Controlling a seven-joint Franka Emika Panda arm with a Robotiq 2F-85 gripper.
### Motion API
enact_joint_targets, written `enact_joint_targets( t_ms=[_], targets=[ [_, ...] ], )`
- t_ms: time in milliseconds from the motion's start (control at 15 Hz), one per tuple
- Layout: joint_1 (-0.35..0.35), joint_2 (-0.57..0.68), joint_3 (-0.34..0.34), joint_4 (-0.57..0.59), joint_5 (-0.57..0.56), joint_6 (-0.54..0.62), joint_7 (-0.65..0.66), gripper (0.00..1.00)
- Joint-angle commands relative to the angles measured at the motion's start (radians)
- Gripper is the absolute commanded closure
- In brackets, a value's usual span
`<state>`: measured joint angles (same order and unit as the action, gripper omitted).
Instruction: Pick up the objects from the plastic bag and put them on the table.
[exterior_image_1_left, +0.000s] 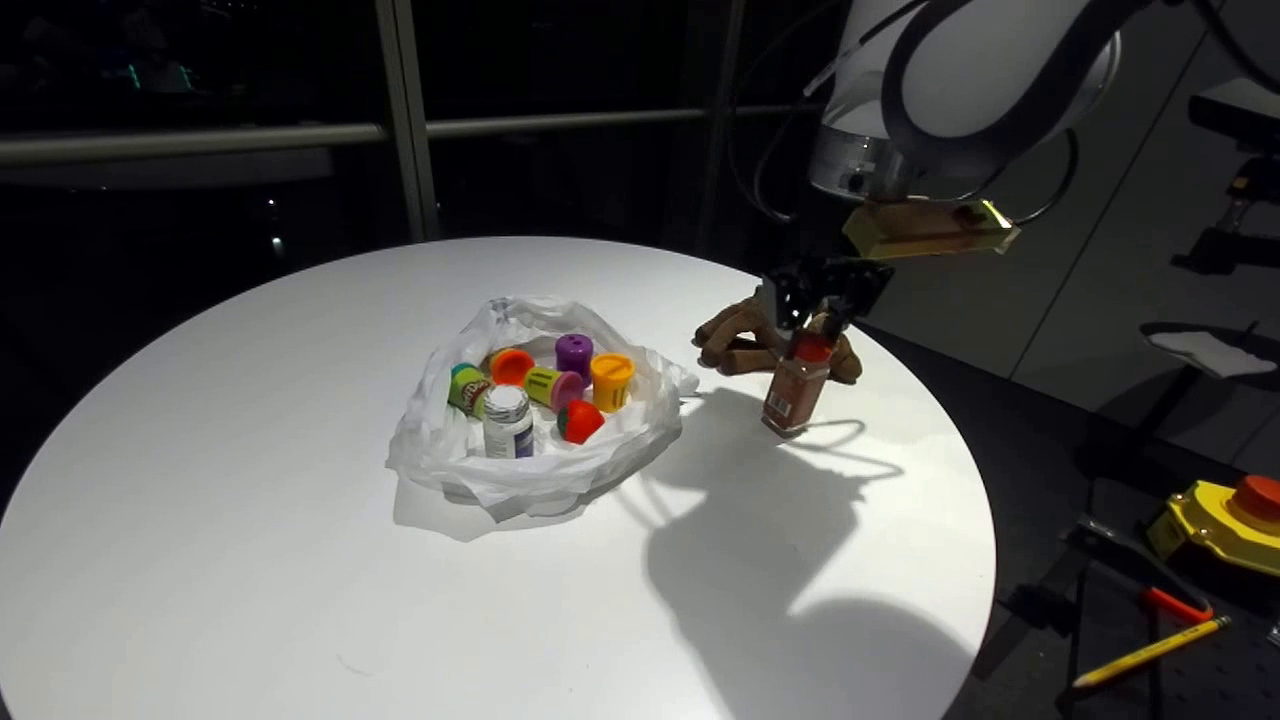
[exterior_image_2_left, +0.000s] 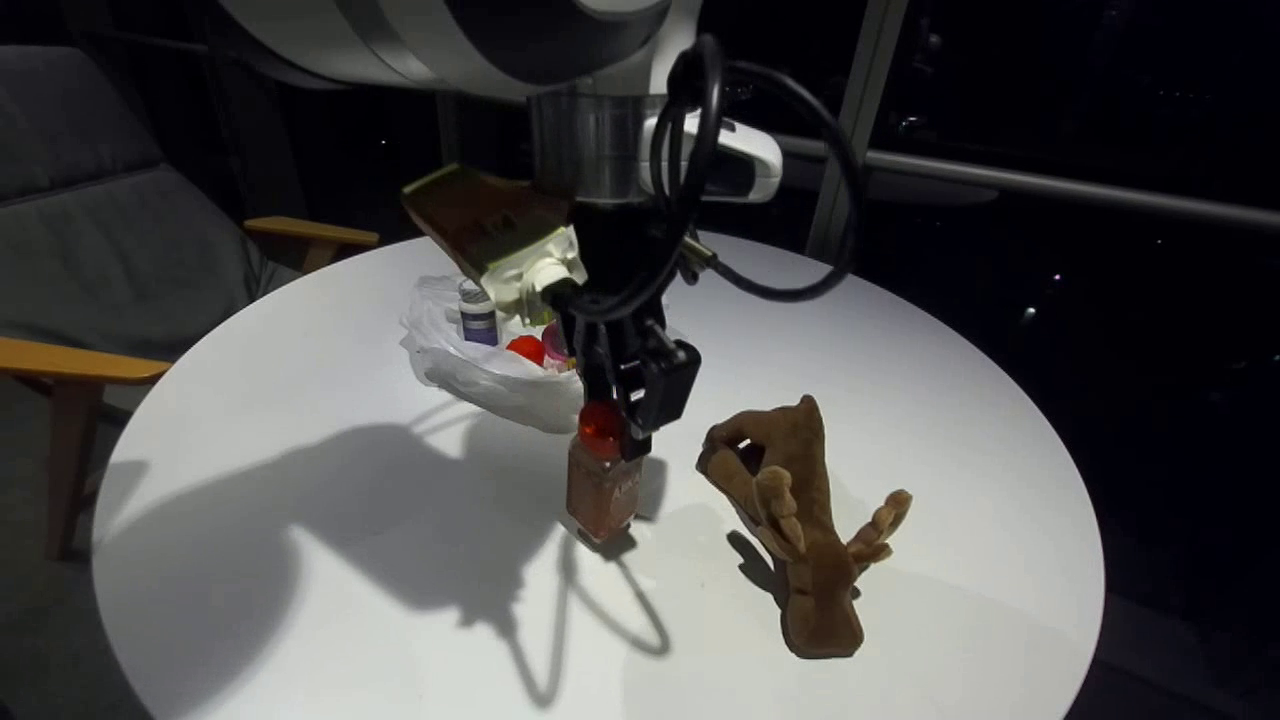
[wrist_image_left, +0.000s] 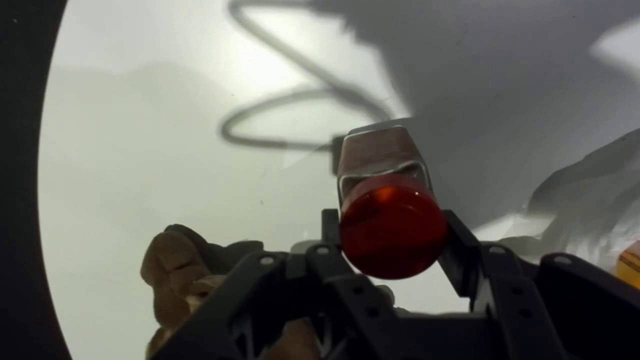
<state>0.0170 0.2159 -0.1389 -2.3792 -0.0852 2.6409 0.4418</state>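
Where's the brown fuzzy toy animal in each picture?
In an exterior view: brown fuzzy toy animal, right of centre, partly behind the black claw.
In an exterior view: toy animal, lower right.
Wrist view: toy animal, lower left, partly hidden by the claw.
Shared landmark: pinkish, boxy, red-capped bottle.

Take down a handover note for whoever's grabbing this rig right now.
Gripper: holding the red-capped bottle at or just above the table; contact unclear.
Done: brown animal toy lies on the table, outside the plastic bag.
In the plastic bag: white bottle, strawberry toy, purple tub, green tub, pink-lidded tub, red-orange tub, yellow-orange tub.
Left: release the red-capped bottle onto the table, then unload the plastic bag.
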Motion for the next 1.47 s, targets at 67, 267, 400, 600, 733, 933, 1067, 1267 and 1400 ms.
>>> enact_joint_targets(
  t_ms=[67, 267, 400, 600, 733, 933, 1067, 1267, 1400],
  targets=[
    [0.027, 0.003, -0.058, -0.027, -0.088, 0.045, 0.139, 0.75],
    [0.041, -0.005, -0.064, -0.025, -0.114, 0.031, 0.201, 0.24],
    [0.054, -0.033, -0.056, -0.023, -0.133, 0.02, 0.237, 0.1],
    [0.089, -0.079, -0.035, 0.003, -0.176, 0.01, 0.296, 0.0],
    [0.099, -0.092, 0.016, 0.036, -0.145, 0.021, 0.274, 0.0],
    [0.097, -0.039, 0.115, 0.129, 0.023, 0.021, 0.196, 0.0],
    [0.113, 0.025, 0.149, 0.198, 0.057, 0.019, 0.21, 0.0],
    [0.142, 0.124, 0.173, 0.292, 0.074, -0.002, 0.231, 0.0],
    [0.167, 0.188, 0.152, 0.353, 0.059, -0.018, 0.261, 0.0]
  ],
)
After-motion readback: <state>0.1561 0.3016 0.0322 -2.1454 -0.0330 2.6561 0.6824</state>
